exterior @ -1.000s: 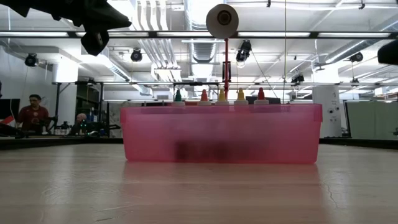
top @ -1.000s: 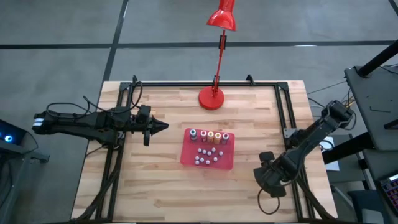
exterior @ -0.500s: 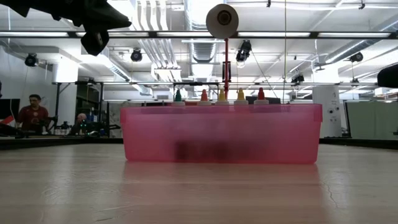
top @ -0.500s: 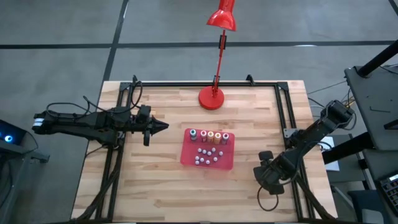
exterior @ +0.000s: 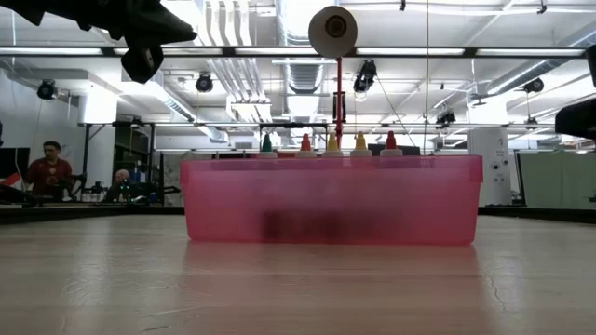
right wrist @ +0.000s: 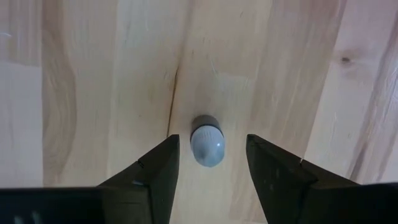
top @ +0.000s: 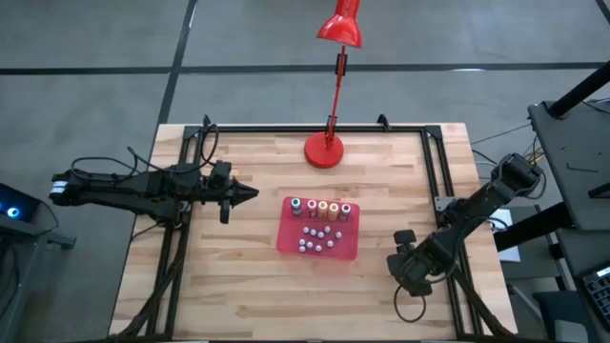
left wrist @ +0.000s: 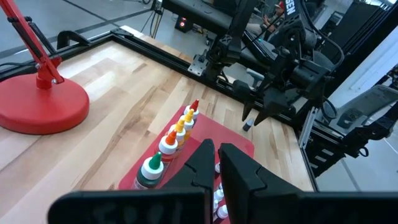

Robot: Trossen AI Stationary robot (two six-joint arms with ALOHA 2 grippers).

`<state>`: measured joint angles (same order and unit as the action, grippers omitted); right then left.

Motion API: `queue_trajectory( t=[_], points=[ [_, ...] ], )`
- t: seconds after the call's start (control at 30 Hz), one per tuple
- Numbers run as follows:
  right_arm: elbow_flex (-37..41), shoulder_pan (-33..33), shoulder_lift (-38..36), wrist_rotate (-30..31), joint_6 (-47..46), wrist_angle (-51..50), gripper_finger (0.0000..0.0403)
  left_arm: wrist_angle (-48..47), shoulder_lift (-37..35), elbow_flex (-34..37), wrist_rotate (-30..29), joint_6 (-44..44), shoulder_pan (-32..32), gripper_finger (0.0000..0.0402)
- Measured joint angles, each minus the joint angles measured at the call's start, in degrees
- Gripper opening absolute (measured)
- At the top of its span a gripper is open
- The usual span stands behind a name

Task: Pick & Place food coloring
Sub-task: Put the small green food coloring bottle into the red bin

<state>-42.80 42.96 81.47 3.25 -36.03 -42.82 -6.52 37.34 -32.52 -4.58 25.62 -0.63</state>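
1. Right gripper [top: 404,237] at lower right of the high view, over bare wood just right of the translucent red plastic tray [top: 291,240]; jaws spread apart, holding nothing.
2. Small grey-white round-topped object [right wrist: 206,141] lies on the wooden table [top: 238,295], between the right fingers [right wrist: 155,171], untouched.
3. Five tiny pale food coloring bottles with coloured caps [top: 320,208] stand in a row along the tray's far side; small white-capped vials [top: 316,239] in front of them.
4. Left gripper [top: 250,192] centre-left in the high view, left of the tray; jaws closed, empty.
5. Red desk lamp [top: 326,149] at top centre.

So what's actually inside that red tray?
The red tray holds a row of five food coloring bottles and, beside them, small white-capped vials. From table height its wall hides everything but the bottle caps.
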Motion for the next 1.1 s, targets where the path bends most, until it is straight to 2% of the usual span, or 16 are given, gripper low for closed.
queue_trajectory(
  t=[0.43,0.97,1.1],
  points=[
    [1.2,-0.1,0.0,0.0,0.0,1.1,0.016,0.0,0.0,0.0,0.0,0.1,0.0,0.0],
    [1.7,-0.1,0.0,-1.9,0.2,2.9,0.0074,0.0,0.0,0.0,0.0,0.0,0.0,0.0],
    [1.4,-0.1,0.0,-2.1,0.2,2.8,0.0065,0.0,0.0,0.0,0.0,0.0,0.0,0.0]
  ],
)
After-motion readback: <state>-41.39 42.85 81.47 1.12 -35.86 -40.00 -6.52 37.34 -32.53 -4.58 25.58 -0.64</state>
